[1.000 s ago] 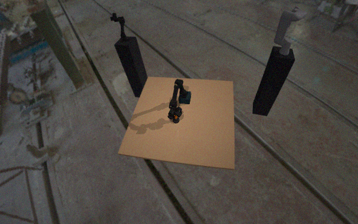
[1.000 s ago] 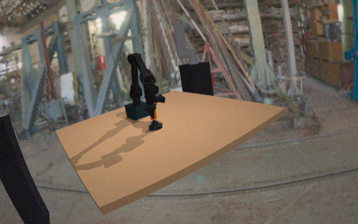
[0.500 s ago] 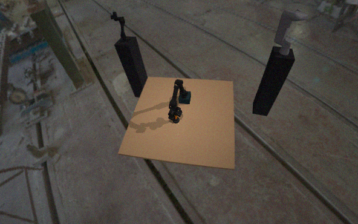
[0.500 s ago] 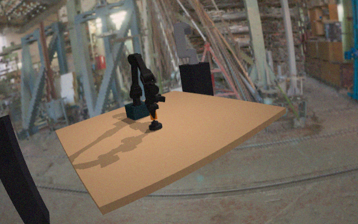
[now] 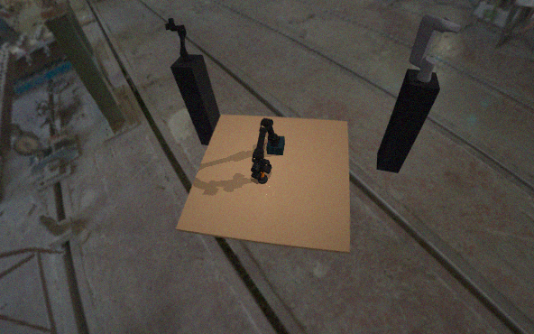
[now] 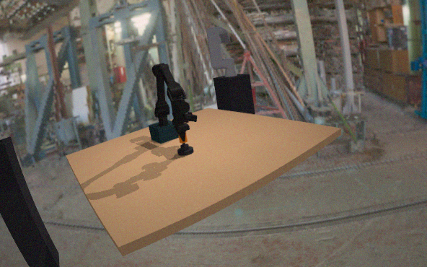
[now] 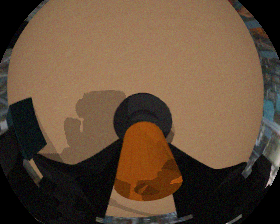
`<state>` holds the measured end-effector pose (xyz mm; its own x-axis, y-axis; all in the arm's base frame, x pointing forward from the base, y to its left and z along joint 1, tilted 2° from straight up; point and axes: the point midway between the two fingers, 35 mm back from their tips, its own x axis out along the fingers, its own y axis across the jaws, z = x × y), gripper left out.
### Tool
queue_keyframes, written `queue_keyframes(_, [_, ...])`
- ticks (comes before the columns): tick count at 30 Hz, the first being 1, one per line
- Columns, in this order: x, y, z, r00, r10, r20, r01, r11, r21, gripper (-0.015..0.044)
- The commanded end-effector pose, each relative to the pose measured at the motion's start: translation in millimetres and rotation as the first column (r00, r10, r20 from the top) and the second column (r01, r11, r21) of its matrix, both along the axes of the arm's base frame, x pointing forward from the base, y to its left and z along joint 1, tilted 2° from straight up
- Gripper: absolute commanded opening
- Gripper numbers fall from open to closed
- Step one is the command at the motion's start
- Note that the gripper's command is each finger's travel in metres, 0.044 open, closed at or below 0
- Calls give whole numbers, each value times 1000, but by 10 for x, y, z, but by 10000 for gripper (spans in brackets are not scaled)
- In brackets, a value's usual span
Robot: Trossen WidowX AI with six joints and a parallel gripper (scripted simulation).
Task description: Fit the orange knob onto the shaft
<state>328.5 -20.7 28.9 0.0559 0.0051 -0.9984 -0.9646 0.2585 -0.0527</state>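
1. Above the worktop [image 5: 305,208] [image 6: 208,180] [image 7: 141,50], well inside its edges and corners, the bent arm [image 5: 260,144] [image 6: 173,86] points its gripper [image 5: 262,173] [image 6: 182,137] [image 7: 144,145] down, clamped on the orange knob [image 5: 262,174] [image 6: 180,140] [image 7: 147,162].
2. Only the wrist view shows the knob's full length, overlapping the round pedestal [image 5: 262,180] [image 6: 185,150] [image 7: 142,105].

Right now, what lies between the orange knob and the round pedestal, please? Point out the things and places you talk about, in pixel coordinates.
A short dark neck [image 6: 184,145], probably the shaft, shows between knob [image 5: 262,174] [image 6: 182,138] [image 7: 147,160] and pedestal [image 5: 262,180] [image 6: 185,151] [image 7: 141,102] in the exterior view.

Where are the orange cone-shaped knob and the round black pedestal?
orange cone-shaped knob [image 5: 262,174] [image 6: 182,138] [image 7: 147,162]: top, exterior, wrist; its side.
round black pedestal [image 5: 262,180] [image 6: 185,151] [image 7: 126,114]: top, exterior, wrist; its base disc.
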Motion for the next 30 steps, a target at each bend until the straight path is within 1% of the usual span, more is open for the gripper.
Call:
queue_keyframes(1, [9,6,-11,1000,7,7,-7,1000,3,0])
queue_keyframes(18, [39,3,42,1000,7,8,-7,1000,3,0])
queue_keyframes(20, [39,3,42,999,32,8,-32,999,1,0])
queue_keyframes(25, [32,3,28,979,204,8,-204,979,-10,0])
queue_keyframes(30, [11,4,8,977,214,8,-214,977,-11,0])
